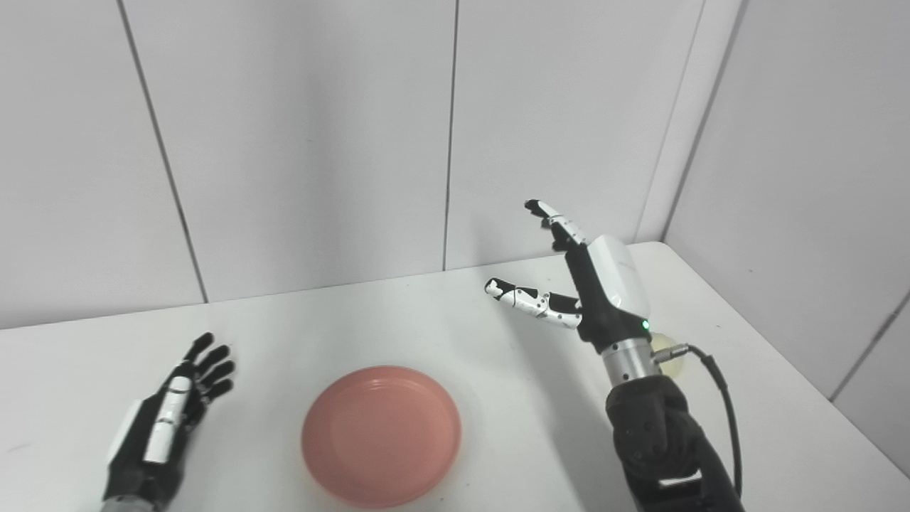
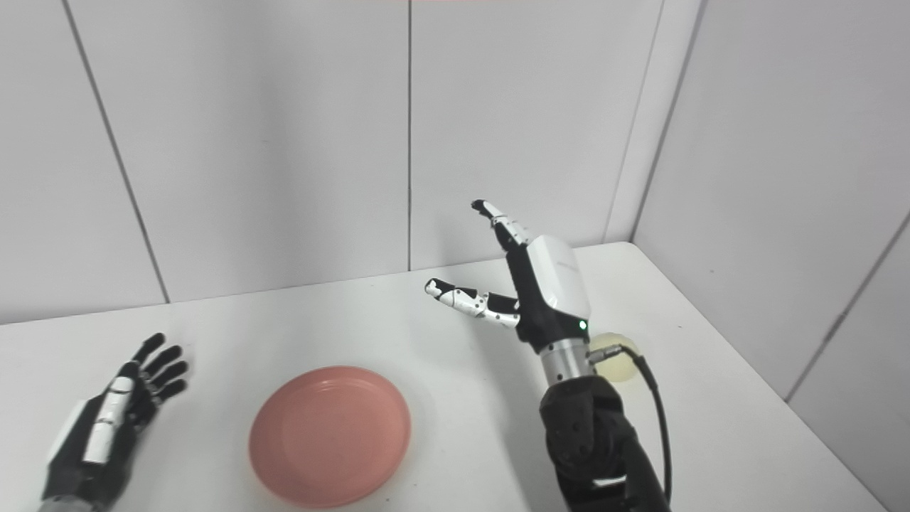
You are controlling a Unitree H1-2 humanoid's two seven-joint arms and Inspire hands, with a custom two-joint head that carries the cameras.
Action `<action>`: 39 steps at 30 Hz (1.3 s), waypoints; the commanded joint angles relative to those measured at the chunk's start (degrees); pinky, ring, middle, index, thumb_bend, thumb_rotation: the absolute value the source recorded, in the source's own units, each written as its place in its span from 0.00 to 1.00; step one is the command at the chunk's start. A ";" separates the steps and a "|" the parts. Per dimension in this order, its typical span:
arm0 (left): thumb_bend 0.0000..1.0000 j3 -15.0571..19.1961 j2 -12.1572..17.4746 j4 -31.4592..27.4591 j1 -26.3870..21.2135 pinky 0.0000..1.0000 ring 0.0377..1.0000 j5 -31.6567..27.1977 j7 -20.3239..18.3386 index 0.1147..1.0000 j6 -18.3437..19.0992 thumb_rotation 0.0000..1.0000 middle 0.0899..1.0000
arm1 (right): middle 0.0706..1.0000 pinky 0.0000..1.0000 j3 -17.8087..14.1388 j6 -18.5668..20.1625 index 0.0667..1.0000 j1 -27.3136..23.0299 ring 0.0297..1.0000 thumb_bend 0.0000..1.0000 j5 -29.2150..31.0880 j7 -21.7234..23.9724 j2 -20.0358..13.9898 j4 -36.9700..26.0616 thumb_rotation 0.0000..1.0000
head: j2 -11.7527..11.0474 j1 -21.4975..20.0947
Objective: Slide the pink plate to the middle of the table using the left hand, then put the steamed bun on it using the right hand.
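Your round, shallow pink plate sits empty near the front edge of the white table, roughly midway between its left and right edges, so judge the slide as done and the bun step as now in hand. The pale, rounded steamed bun lies toward the right edge, just behind your right wrist. Your right hand is raised above the table, fingers spread, holding nothing. Your left hand rests near the left edge, fingers apart, clear of the plate. Next, bring the right hand down and back around the bun. The right eye view shows more of the bun; the left eye view shows only a sliver.
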 commanded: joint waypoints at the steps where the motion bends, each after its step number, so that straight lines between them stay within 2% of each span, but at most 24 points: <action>1: 0.57 -0.17 0.17 8.01 6.78 0.87 0.88 -0.06 -1.19 0.89 -2.28 0.93 0.89 | 0.83 0.71 -0.48 1.31 0.81 -1.22 0.81 0.75 -2.68 1.44 -3.22 -2.97 0.61 | 0.04 -0.01; 4: 0.55 -0.18 0.94 11.17 5.87 0.88 0.88 0.10 -2.02 0.90 -3.46 0.98 0.90 | 0.79 0.70 -0.89 1.30 0.77 -0.40 0.78 0.79 -6.04 2.86 -7.37 -2.80 0.54 | 0.20 -1.77; 5: 0.55 -0.12 1.07 12.03 5.62 0.88 0.87 0.04 -2.23 0.90 -3.86 0.97 0.89 | 0.78 0.68 -1.18 1.38 0.76 -0.19 0.77 0.82 -6.34 3.32 -8.22 -2.65 0.49 | 0.20 -1.77; 11: 0.54 0.09 1.89 16.92 4.14 0.85 0.85 -0.21 -3.58 0.88 -6.46 0.96 0.87 | 0.78 0.61 -3.45 3.66 0.77 1.95 0.72 0.86 -6.08 8.93 -14.23 -2.01 0.39 | 0.38 -2.59; 14: 0.55 0.34 2.17 18.82 3.61 0.83 0.84 -0.33 -4.11 0.87 -7.53 0.95 0.86 | 0.79 0.58 -4.86 8.09 0.78 3.20 0.72 0.88 -6.19 13.58 -15.99 -3.93 0.30 | 0.55 -2.88; 18: 0.55 0.81 2.44 20.84 3.02 0.82 0.83 -0.75 -4.81 0.86 -8.62 0.93 0.85 | 0.81 0.59 -6.11 13.88 0.78 4.36 0.73 0.88 -9.53 21.17 -16.99 -8.15 0.28 | 0.78 -3.36; 21: 0.56 1.00 2.69 21.89 2.66 0.82 0.83 -0.76 -5.40 0.86 -9.00 0.93 0.85 | 0.81 0.64 -8.70 14.60 0.78 4.90 0.77 0.88 -12.30 26.71 -15.83 -10.06 0.31 | 0.89 -3.52; 24: 0.56 1.20 2.90 22.83 2.40 0.81 0.83 -0.73 -5.97 0.86 -9.55 0.93 0.85 | 0.82 0.67 -10.33 14.59 0.78 5.28 0.79 0.88 -14.05 29.22 -14.66 -9.92 0.32 | 1.01 -3.67; 29: 0.57 1.69 3.15 23.92 2.21 0.81 0.82 -0.89 -6.51 0.85 -10.05 0.91 0.84 | 0.83 0.72 -10.74 14.59 0.79 5.91 0.83 0.87 -15.97 31.53 -14.95 -7.34 0.37 | 1.41 -4.20; 34: 0.57 2.09 3.39 23.86 2.29 0.81 0.83 -0.91 -6.92 0.85 -10.14 0.91 0.85 | 0.84 0.75 -11.56 14.59 0.80 6.08 0.84 0.88 -15.43 31.72 -15.32 -2.99 0.44 | 1.79 -4.38; 39: 0.57 2.40 3.54 23.65 2.39 0.81 0.82 -0.85 -7.23 0.86 -10.05 0.91 0.84 | 0.82 0.66 -11.26 14.44 0.80 5.82 0.77 0.92 -13.33 29.07 -16.30 2.37 0.47 | 2.24 -4.57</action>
